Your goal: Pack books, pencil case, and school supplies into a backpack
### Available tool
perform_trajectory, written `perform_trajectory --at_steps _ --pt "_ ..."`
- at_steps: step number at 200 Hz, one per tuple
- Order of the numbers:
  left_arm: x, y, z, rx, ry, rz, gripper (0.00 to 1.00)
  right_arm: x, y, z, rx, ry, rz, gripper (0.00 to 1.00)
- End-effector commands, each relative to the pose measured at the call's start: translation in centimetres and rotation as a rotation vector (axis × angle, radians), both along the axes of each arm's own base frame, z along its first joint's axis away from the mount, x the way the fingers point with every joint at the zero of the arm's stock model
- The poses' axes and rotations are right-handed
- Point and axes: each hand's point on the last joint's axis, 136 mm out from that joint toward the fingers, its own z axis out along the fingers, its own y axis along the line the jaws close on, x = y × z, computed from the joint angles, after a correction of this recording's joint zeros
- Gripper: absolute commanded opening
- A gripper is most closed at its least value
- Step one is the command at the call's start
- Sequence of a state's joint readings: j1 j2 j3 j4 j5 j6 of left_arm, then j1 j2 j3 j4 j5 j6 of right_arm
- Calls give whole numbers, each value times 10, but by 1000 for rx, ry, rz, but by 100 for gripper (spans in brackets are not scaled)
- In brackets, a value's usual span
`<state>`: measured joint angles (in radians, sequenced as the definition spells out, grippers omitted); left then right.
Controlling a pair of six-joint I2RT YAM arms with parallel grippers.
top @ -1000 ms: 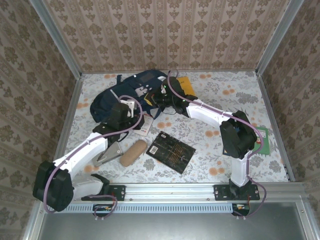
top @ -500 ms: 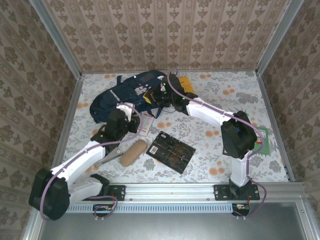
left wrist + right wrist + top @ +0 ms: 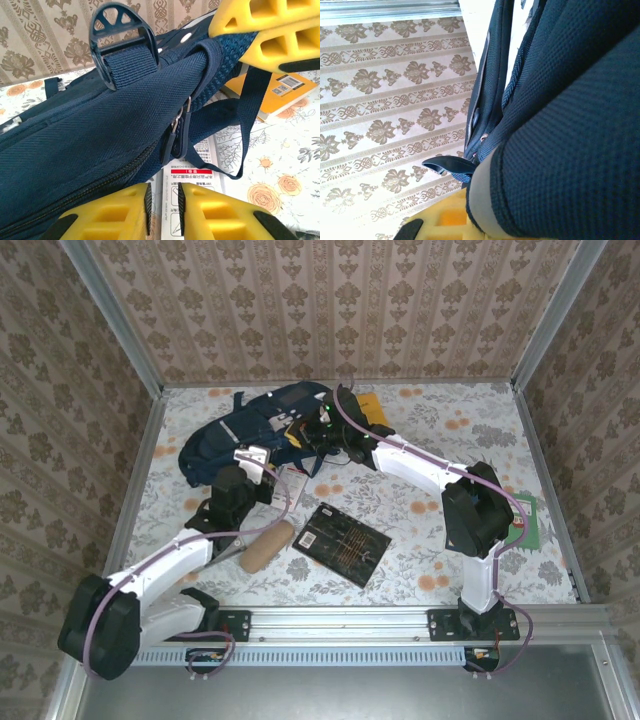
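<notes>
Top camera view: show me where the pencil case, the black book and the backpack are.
pencil case (image 3: 266, 545), top external view, middle of the tan pouch.
black book (image 3: 345, 543), top external view, centre of its patterned cover.
backpack (image 3: 205, 452), top external view, navy fabric near its left end.

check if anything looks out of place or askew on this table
The narrow white packet with red print lies partly under the edge and strap of the navy-blue fabric backpack. The black gold-patterned book lies diagonally on the floral tabletop.
</notes>
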<state>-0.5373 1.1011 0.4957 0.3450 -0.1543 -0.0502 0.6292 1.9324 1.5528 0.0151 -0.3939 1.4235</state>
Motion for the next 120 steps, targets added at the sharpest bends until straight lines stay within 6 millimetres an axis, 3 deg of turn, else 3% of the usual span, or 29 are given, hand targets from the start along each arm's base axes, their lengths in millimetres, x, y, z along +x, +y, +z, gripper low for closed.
perform_trajectory --at_steps 1,56,120 --pt "8 -3 2 37 -48 -6 24 -13 10 78 126 -115 64 0" --pt "19 -4 -1 72 -57 12 27 -14 10 76 122 -113 68 0" --pt "33 -6 10 92 -91 35 28 -16 14 72 124 -103 78 0"
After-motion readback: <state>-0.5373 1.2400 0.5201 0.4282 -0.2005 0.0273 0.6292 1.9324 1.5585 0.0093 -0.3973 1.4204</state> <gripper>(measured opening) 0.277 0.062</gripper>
